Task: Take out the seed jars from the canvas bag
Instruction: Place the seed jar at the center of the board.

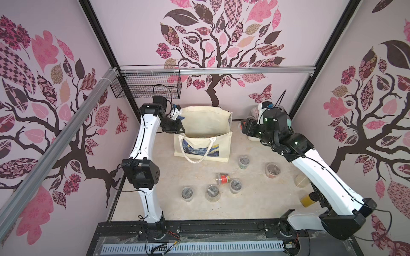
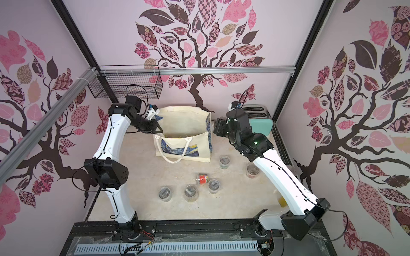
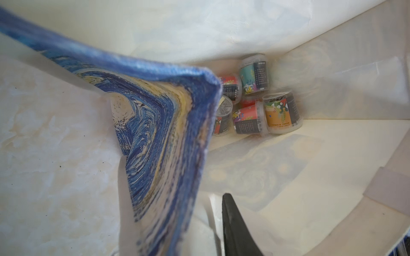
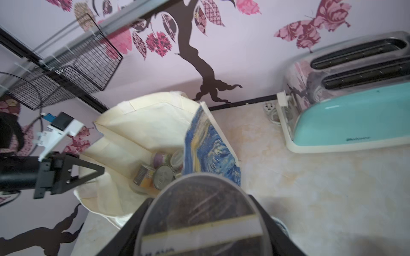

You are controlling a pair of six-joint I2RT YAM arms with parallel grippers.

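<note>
At the right tool [image 4: 199, 223]: clenched round a held jar [image 4: 199, 195], fingers [image 4: 277, 235] against its wall on both sides, clear round lid turned up at the wrist camera, dark fill under it. So, jar axis roughly along the tool's reach, not across it. Placed in both top views at upper middle-right, just right of the canvas bag [image 1: 204, 141] and outside its rim, above bare counter [image 1: 255, 199].

Downward from there in the frame, well apart: jars already out [image 1: 235, 185], spread over the lower middle, mostly upright, with a tipped jar [image 1: 223, 178] showing red among them.

Judged the hinge of the coming move: open counter lying toward the lower frame edge from the tool, away from the bag, between the bag's right corner and that group (room enough, by the look of it, without nudging a neighbour). Probably a lowering and a letting-go.

Further out, on the bag floor: jars in the bag [image 3: 255, 99], a heap lying on their sides, tucked against the blue-printed end wall. By the right wrist view, the end next to the right tool, hence nearer that arm.

At the rim's left end, middle-left in the top views: left tool [image 4: 97, 170], tips at the canvas edge. Cannot tell whether pinching cloth or let go (one finger alone in its own wrist view).
</note>
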